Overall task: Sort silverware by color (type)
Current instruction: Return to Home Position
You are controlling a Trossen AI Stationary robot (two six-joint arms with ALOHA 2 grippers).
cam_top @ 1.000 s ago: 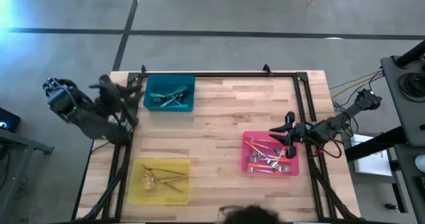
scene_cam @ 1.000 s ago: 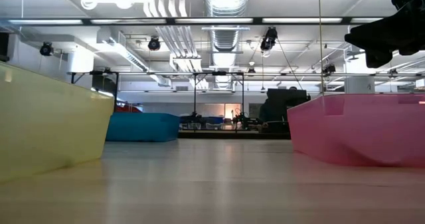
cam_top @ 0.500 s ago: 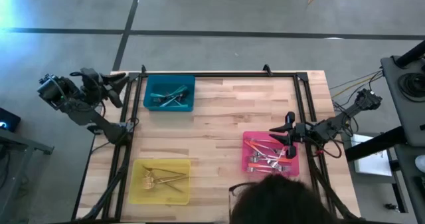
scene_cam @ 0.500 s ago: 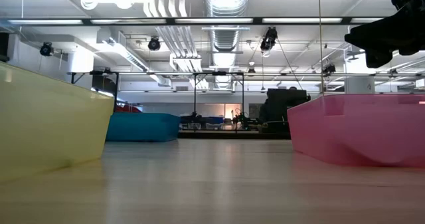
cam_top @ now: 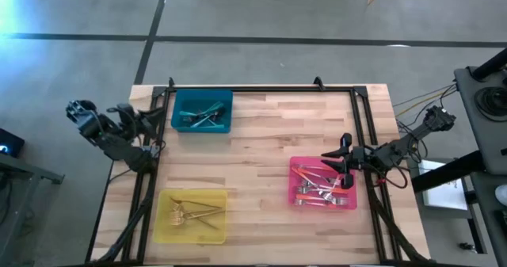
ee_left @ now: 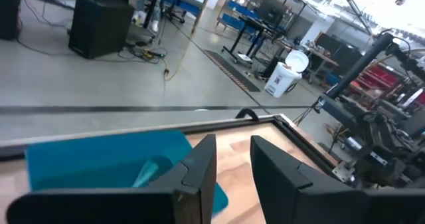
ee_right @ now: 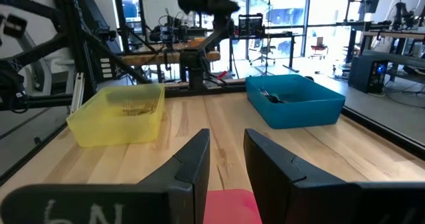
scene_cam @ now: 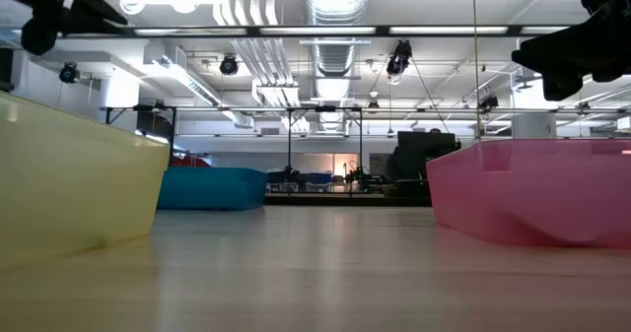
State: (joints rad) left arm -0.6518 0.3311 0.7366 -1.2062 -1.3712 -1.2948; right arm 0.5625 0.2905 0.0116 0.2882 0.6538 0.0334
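While both pairs of fingers stand only narrowly parted and hold nothing, your left gripper (cam_top: 149,116) hangs at the left edge of the pale wooden plank bench (cam_top: 261,140), just beside the teal rectangular plastic tray (cam_top: 202,93). Your right gripper (cam_top: 336,161) hovers over the right-hand rim of the pink rectangular tray (cam_top: 294,184).

You will see the small thin forks lying sorted in loose heaps:
- The teal-handled forks (cam_top: 204,117) lie in the teal tray at the far left corner.
- The all-gold forks (cam_top: 192,213) lie in the yellow rectangular tray (cam_top: 162,219) at the near left corner.
- The coral-pink-handled forks (cam_top: 318,190), with silver tines, lie in the pink tray by the right edge.

Black metal frame rails (cam_top: 261,88) run along the bench's edges, and both arms reach in across them.
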